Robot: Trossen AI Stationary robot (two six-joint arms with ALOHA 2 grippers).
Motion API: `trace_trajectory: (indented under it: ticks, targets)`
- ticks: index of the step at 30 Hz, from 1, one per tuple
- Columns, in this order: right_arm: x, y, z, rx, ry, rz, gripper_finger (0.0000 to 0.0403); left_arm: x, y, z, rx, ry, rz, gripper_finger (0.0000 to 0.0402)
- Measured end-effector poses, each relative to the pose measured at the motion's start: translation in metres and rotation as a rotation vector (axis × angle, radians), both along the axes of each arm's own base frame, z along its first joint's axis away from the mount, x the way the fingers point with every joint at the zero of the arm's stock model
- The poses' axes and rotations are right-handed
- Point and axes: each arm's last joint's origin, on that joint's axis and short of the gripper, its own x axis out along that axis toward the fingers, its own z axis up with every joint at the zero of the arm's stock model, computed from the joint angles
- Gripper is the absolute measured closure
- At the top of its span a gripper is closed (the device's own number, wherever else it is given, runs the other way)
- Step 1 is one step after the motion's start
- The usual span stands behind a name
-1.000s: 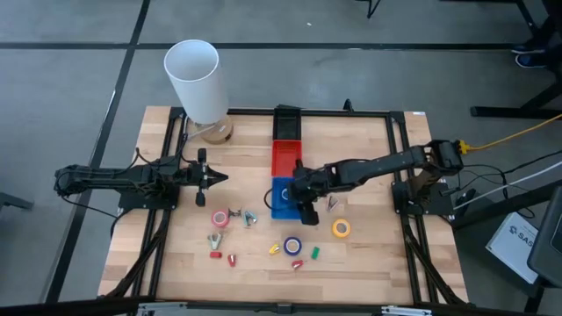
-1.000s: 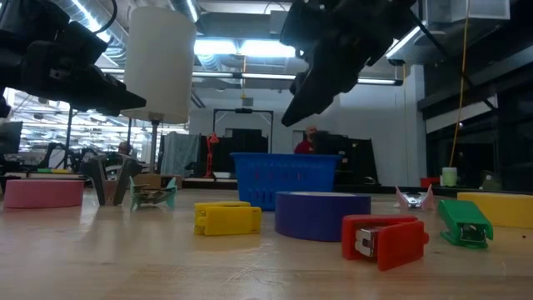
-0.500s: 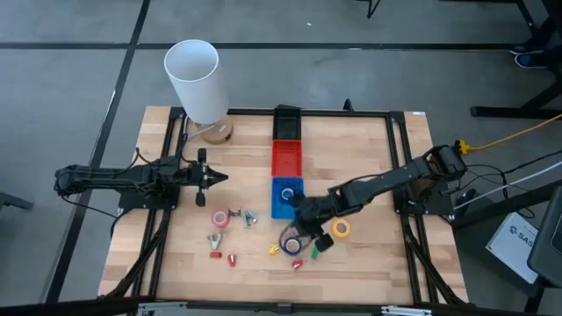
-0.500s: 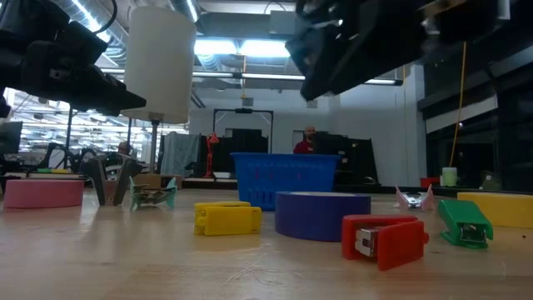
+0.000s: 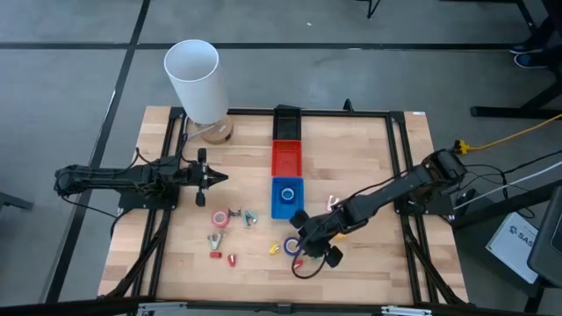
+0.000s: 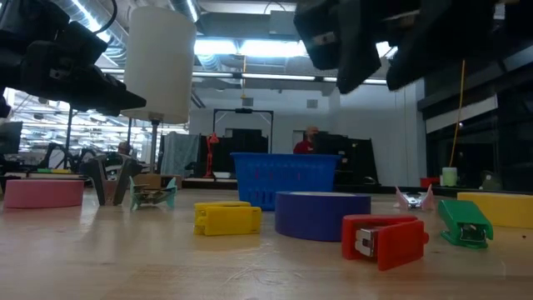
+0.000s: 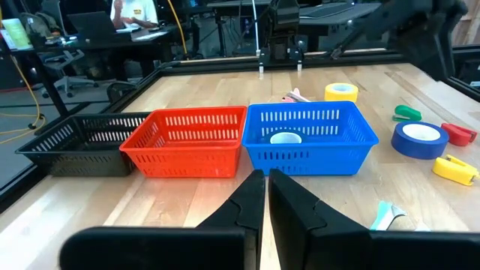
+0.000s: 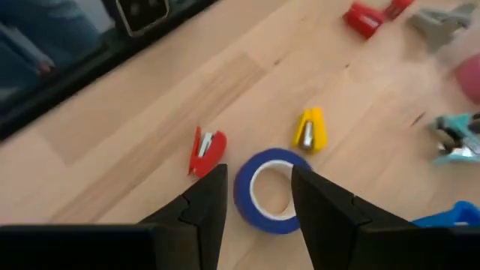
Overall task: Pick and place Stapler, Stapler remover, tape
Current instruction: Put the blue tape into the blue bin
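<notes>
I am hovering my right gripper (image 8: pixel 259 196), fingers spread and empty, over the blue tape (image 8: pixel 268 189). Beyond, at twelve o'clock, the blue basket (image 5: pixel 287 199) is holding one roll already; staplers, removers, other tapes are waiting. My left gripper (image 5: pixel 212 179), closed, is idling at nine.

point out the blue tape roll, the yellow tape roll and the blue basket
blue tape roll (image 8: pixel 271 191): right wrist view, on the blue ring's near rim.
yellow tape roll (image 7: pixel 341 91): left wrist view, on its yellow outer side.
blue basket (image 7: pixel 309 140): left wrist view, on its slotted front wall.
</notes>
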Motion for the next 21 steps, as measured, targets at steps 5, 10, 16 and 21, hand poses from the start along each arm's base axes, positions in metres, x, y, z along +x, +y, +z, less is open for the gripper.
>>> trace_trajectory:
  ticks: [5, 10, 16, 21]
  targets:
    - [0.006, 0.008, -0.017, -0.018, -0.012, 0.039, 0.0251, 0.000, 0.000, 0.000, 0.000, 0.000, 0.000, 0.0385]
    - [0.012, 0.009, -0.030, -0.020, -0.004, 0.033, 0.0251, 0.000, 0.000, 0.000, 0.000, 0.000, 0.000, 0.0385]
    - [0.013, 0.011, -0.048, -0.042, 0.047, 0.034, 0.0251, 0.000, 0.000, 0.000, 0.000, 0.000, 0.000, 0.0384]
    - [0.016, 0.010, -0.062, -0.086, 0.065, 0.007, 0.0251, 0.000, 0.000, 0.000, 0.000, 0.001, 0.000, 0.0386]
